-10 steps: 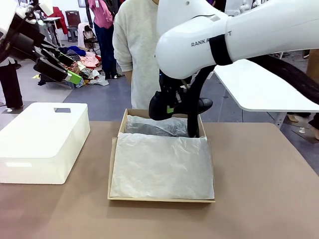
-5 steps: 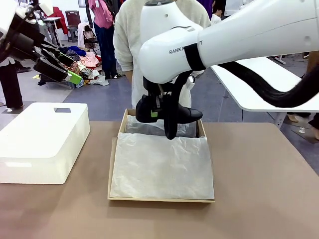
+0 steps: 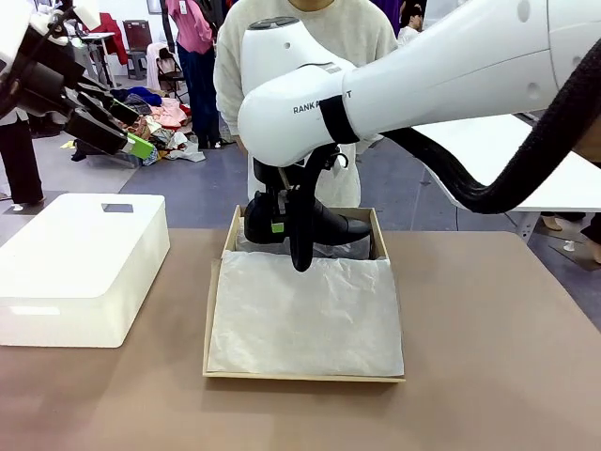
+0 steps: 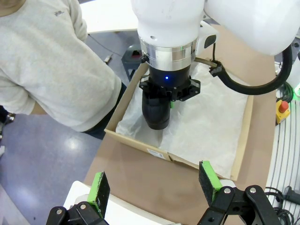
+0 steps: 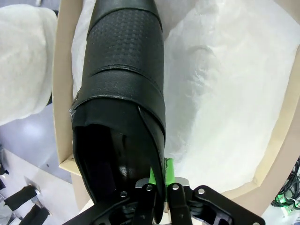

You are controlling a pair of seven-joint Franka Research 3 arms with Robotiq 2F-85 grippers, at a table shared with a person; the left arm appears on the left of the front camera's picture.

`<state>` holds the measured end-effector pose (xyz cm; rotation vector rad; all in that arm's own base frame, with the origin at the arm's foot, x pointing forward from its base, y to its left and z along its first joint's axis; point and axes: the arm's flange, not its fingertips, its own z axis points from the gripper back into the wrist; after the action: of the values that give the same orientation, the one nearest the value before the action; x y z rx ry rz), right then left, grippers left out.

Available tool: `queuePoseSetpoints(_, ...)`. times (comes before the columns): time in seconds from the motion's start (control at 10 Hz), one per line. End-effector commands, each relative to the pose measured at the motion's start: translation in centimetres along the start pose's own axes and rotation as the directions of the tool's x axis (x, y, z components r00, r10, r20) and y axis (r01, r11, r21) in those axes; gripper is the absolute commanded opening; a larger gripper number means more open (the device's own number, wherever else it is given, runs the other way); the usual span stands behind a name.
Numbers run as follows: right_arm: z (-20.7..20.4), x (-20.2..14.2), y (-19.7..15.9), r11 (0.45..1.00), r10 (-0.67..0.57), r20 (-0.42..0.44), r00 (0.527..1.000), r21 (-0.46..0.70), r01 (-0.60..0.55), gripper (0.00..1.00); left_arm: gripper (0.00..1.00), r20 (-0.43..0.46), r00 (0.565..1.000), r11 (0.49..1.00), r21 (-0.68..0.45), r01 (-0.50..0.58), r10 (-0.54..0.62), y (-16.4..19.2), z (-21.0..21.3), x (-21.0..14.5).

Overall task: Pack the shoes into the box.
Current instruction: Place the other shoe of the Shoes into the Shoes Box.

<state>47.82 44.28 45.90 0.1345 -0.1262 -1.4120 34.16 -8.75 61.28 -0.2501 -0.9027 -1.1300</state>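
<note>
One black leather shoe (image 3: 333, 225) hangs just above the far end of the brown cardboard box (image 3: 214, 310). My right gripper (image 3: 282, 224) is shut on the shoe's heel-side collar. In the right wrist view the shoe (image 5: 122, 79) points away from the gripper (image 5: 159, 187), toe out of view past the picture's top, with white tissue paper (image 5: 220, 103) below. My left gripper (image 3: 103, 117) is raised at the far left, open and holding nothing. In the left wrist view its green pads (image 4: 208, 180) stand wide apart, looking down at the box (image 4: 140, 143) and shoe (image 4: 156, 112).
A white plastic bin (image 3: 80, 263) stands on the brown table left of the box. A person in a light sweater (image 3: 282, 75) stands right behind the box's far edge. A white table (image 3: 526, 160) is at the back right. The tabletop right of the box is bare.
My right arm has swung left and come lower with the shoe, from over the box's far right corner to over its far middle. The left arm has stayed still.
</note>
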Motion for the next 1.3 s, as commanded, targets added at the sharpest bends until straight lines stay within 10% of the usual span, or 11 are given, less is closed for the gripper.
queuePoseSetpoints(0.0,0.0,0.0,0.0,1.0,0.0,-0.017,1.0,0.02,0.0,0.0,1.0,0.011,1.0,1.0,-0.013,0.012,-0.012,0.1,0.0,-0.2)
queuePoseSetpoints(1.2,-2.5,-0.8,2.1,0.984,-0.156,-0.001,0.988,-0.088,0.156,0.0,1.0,0.011,1.0,1.0,-0.013,0.012,-0.012,0.1,0.0,-0.2)
